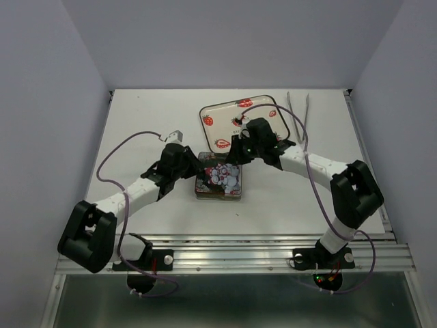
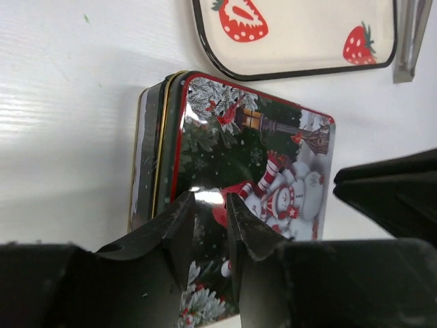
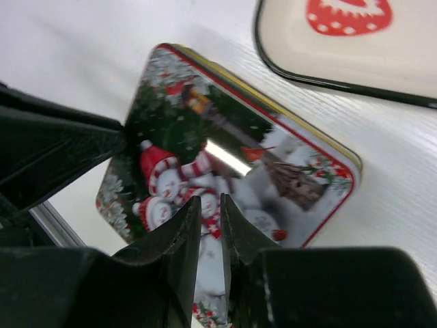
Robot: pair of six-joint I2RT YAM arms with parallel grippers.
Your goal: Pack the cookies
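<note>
No cookies show in any view. A square tin (image 1: 218,179) with a snowman lid sits closed at the table's middle; it also shows in the left wrist view (image 2: 252,157) and the right wrist view (image 3: 273,157). My left gripper (image 1: 193,166) hangs over the tin's left edge, its jaws (image 2: 210,199) nearly together with nothing between them. My right gripper (image 1: 235,156) hangs over the tin's far right part, its jaws (image 3: 210,201) nearly together and empty, just above the lid.
A cream tray (image 1: 222,119) printed with red strawberries lies behind the tin, nothing on it; it also shows in the left wrist view (image 2: 307,34) and the right wrist view (image 3: 355,61). Metal tongs (image 1: 300,113) lie at the back right.
</note>
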